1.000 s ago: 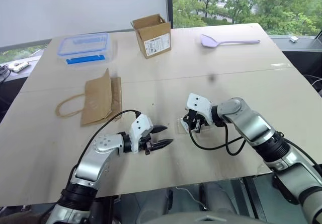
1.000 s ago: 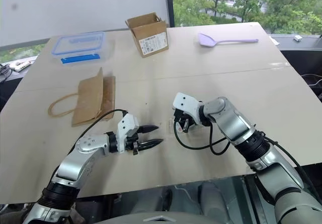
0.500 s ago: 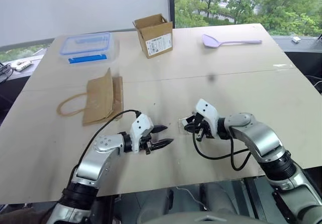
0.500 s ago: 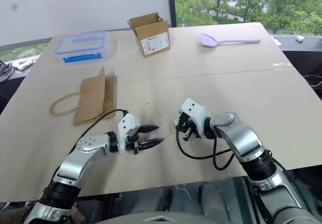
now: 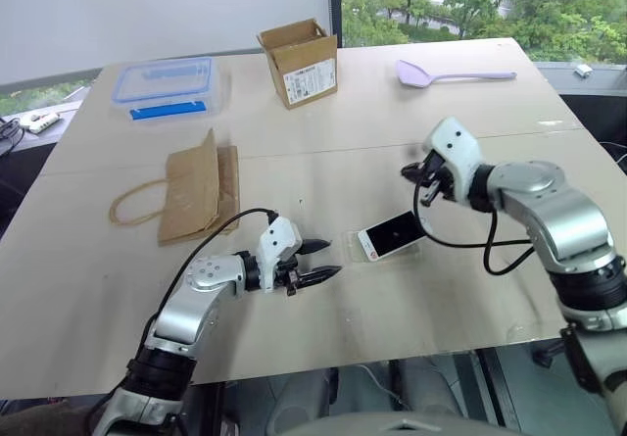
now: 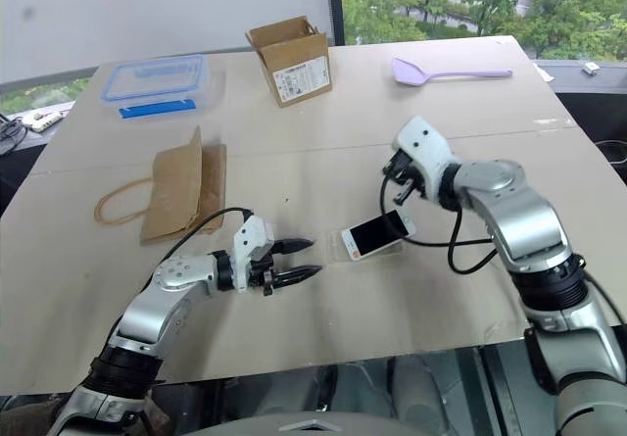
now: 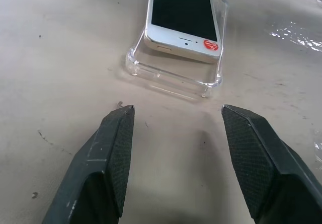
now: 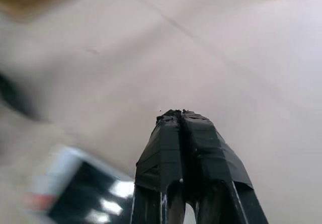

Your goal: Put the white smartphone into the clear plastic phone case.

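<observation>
Table [image 5: 118,289]: holding white smartphone [image 5: 390,233], lying partly in clear plastic phone case [image 7: 173,78].
Phone: probably slippery (pressing flat best).
Left gripper [image 5: 315,263]: fingers spread.
Right gripper [image 5: 419,176]: fingers pressed together.

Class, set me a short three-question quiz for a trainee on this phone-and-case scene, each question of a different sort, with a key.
1. True or false: the white smartphone lies partly on the clear plastic phone case.
2. Which tool is shut: A left tool, B right tool?
3. Fill in: the cardboard box stands between the blue-lidded container and the purple ____.

Key: 1 true; 2 B; 3 spoon.
</observation>
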